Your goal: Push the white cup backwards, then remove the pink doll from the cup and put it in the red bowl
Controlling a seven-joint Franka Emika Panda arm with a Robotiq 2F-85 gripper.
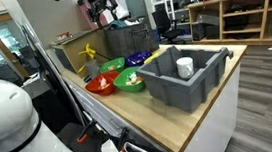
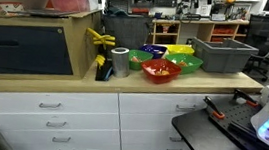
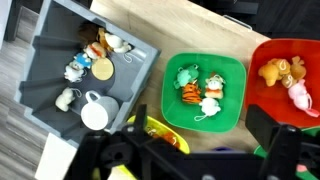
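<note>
The white cup (image 3: 94,113) stands in a corner of the grey bin (image 3: 45,60) and looks empty; it also shows in an exterior view (image 1: 184,66). The pink doll (image 3: 300,95) lies in the red bowl (image 3: 268,60) beside a brown plush toy. The red bowl shows in both exterior views (image 1: 101,85) (image 2: 161,70). My gripper (image 3: 190,150) is open and empty. It hangs high above the bowls and touches nothing. In an exterior view it is near the top (image 1: 99,7).
A green bowl (image 3: 205,90) with several small toys sits between the bin and the red bowl. More toys (image 3: 95,55) lie in the bin. A yellow bowl (image 3: 160,132) and a blue bowl (image 1: 144,57) are nearby. A silver metal can (image 2: 121,61) stands at the counter's end.
</note>
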